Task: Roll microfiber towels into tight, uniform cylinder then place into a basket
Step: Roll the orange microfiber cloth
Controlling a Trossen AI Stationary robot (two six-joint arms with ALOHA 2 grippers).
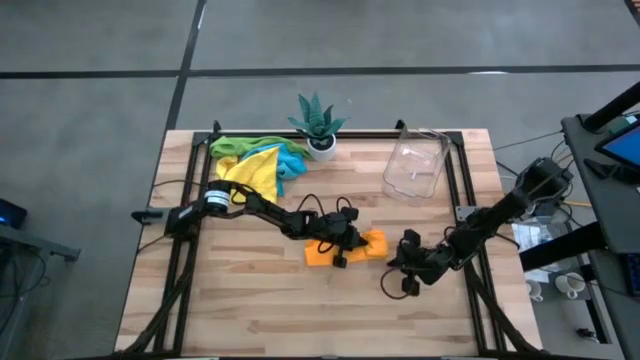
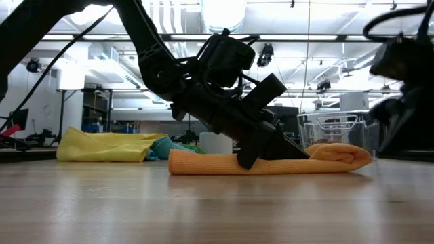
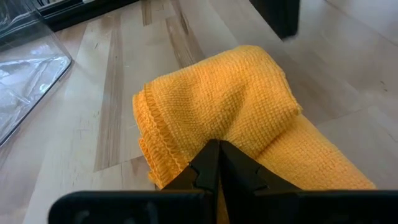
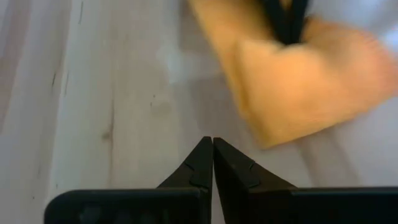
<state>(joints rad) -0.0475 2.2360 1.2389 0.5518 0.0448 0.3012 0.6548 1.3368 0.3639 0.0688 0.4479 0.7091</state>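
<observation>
Orange woven microfiber towel (image 1: 345, 250), partly rolled, is seen mid-desk under the left gripper (image 1: 340, 250), whose jaws are together, pressing it. Soft and limp, it is best pinched at the hemmed edge. The right gripper (image 1: 409, 284), also closed, moves just beside it.

**Bright, even light; one soft wrist picture**

Ceiling lamps (image 2: 224, 10) glare white at 12 o'clock in the low view. The table (image 1: 250, 310) is evenly lit, with faint shadows. The right wrist view blurs the orange towel (image 4: 298, 81); the left wrist view shows its weave sharply.
</observation>
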